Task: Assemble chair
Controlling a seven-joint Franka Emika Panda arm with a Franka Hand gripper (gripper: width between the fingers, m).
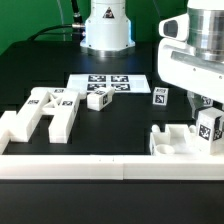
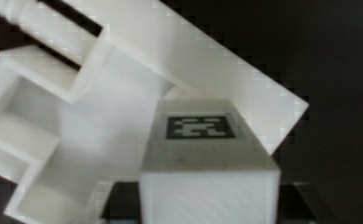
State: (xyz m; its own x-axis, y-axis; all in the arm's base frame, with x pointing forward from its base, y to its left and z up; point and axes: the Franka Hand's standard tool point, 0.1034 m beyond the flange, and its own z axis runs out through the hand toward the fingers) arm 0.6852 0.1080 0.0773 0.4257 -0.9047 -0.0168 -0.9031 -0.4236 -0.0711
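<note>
My gripper hangs at the exterior view's right, shut on a white tagged chair bar. In the wrist view the dark fingers clamp both sides of that bar, its tag facing the camera. Below it lies a white chair panel with raised blocks, seen slanted behind the bar in the wrist view as a panel. An H-shaped white chair piece lies at the left. Two small tagged blocks rest loose mid-table, one and another.
The marker board lies flat behind the blocks. A long low white border wall runs along the table's near edge. The robot base stands at the back.
</note>
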